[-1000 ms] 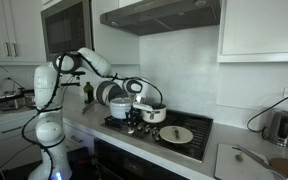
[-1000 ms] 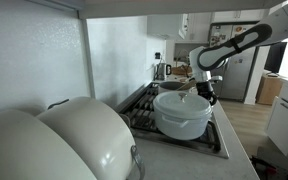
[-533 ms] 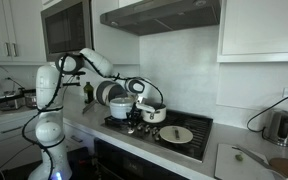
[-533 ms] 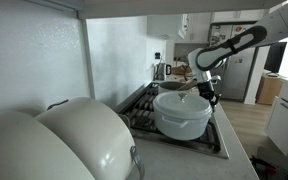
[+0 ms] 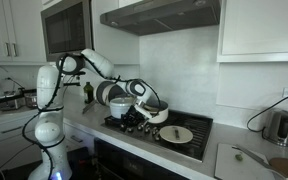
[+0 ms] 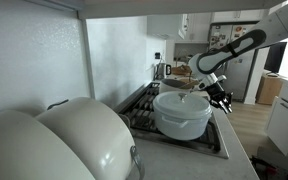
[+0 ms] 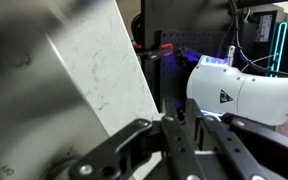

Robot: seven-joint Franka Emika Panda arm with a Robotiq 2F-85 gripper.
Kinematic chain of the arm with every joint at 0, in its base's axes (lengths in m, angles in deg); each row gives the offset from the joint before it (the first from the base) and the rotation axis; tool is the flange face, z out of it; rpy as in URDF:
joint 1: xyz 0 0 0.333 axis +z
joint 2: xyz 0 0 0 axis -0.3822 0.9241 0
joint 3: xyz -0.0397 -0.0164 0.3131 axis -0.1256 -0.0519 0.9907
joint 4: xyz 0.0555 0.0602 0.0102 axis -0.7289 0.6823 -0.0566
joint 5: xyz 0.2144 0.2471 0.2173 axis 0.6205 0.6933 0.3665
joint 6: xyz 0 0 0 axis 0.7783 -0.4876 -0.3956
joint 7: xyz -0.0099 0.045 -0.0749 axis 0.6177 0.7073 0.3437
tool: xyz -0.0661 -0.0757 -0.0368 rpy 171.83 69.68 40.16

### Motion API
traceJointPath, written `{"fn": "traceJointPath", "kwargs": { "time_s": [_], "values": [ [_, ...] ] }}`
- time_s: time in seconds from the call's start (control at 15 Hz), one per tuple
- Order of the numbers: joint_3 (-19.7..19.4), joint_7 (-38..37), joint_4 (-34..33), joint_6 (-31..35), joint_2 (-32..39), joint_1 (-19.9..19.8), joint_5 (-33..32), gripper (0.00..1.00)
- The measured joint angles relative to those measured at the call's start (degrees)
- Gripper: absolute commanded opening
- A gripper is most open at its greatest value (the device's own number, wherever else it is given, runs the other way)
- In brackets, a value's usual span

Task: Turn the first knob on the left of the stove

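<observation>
The stove (image 5: 198, 124) is a black cooktop set in the pale counter; it also shows in an exterior view (image 6: 140, 104). My gripper (image 5: 134, 121) is down at the stove's front left corner, tilted over, and also shows in an exterior view (image 6: 222, 99). In the wrist view the fingers (image 7: 176, 136) are nearly together, shut on the first knob, which they almost wholly hide. The knob row is too small and covered to make out in one exterior view.
A white pot (image 5: 121, 108) stands on the burner right behind the gripper, also seen in an exterior view (image 6: 181, 113). A pan with a plate (image 5: 176, 134) sits front right. A kettle (image 5: 280, 127) is far right. Large white lids (image 6: 54, 140) fill the near foreground.
The gripper has rolled and tilted at the stove's front left corner, from upright to slanted. The pot and pan have not moved.
</observation>
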State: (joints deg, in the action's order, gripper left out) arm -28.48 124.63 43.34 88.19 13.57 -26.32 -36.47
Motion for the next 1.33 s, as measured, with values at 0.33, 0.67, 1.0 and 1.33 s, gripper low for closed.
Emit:
{"fn": "traceJointPath", "kwargs": {
  "time_s": [0.33, 0.67, 1.0, 1.33],
  "values": [
    [0.49, -0.74, -1.33, -2.66, 0.76, 0.10, -1.15, 0.05],
    [2.01, -7.48, -7.84, -8.90, 2.14, 0.98, -1.15, 0.05],
    [3.67, -14.01, -15.56, -16.38, 3.07, 2.40, -1.14, 0.05],
    [4.37, -20.45, -22.83, -23.02, 3.61, 2.91, -0.43, 0.05]
  ]
}}
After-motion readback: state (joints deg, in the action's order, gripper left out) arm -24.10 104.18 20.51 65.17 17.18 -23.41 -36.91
